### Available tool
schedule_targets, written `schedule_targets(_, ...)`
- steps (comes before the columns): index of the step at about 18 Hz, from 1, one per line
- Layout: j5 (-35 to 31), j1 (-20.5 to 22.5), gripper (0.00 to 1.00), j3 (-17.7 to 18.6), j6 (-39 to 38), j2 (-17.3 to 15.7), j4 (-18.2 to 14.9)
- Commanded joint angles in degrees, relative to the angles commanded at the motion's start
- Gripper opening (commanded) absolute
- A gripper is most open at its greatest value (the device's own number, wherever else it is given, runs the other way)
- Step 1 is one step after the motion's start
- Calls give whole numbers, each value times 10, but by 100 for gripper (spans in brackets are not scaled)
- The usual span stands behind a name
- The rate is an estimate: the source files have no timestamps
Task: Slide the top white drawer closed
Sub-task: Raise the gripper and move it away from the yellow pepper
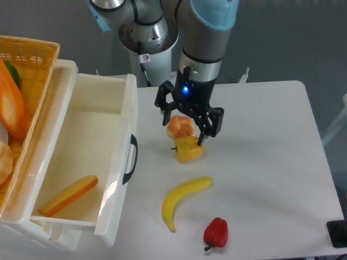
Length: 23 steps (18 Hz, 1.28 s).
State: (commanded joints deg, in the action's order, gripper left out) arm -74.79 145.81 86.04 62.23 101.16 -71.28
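Gripper mid-frame, jaws spread, empty; top white drawer pulled out at left, black handle facing gripper.

Top white drawer stands pulled out; gripper hovers above fruit.

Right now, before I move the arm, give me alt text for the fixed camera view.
The top white drawer stands pulled open at the left, holding an orange wedge-shaped piece. The tool hangs open over the table, above an orange pastry and a yellow pepper; a banana and red pepper lie nearer the camera.
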Motion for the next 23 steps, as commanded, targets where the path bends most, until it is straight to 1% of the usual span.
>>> schedule_targets(2, -6, 4, 100, 1, 2, 9, 10)
schedule_targets(4, -25, 4, 100, 0, 2, 11, 20)
schedule_targets(6, -49, 8, 100, 1, -1, 15, 19)
schedule_targets(8, -86, 8, 100, 4, -7, 26, 19)
schedule_targets(11, -159, 6, 100, 8, -39, 44, 24)
schedule_targets(12, -174, 6, 100, 8, -40, 49, 31)
schedule_targets(13, -182, 6, 100, 9, -41, 51, 39)
schedule_targets(15, -185, 6, 100, 9, -51, 58, 41)
schedule_targets(17, -187, 6, 100, 9, -79, 62, 45)
schedule_targets(19, -186, 8, 100, 9, -97, 64, 58)
schedule_targets(21, -187, 8, 100, 11, -112, 69, 60)
schedule_targets(23, -185, 5, 100, 13, -150, 78, 60)
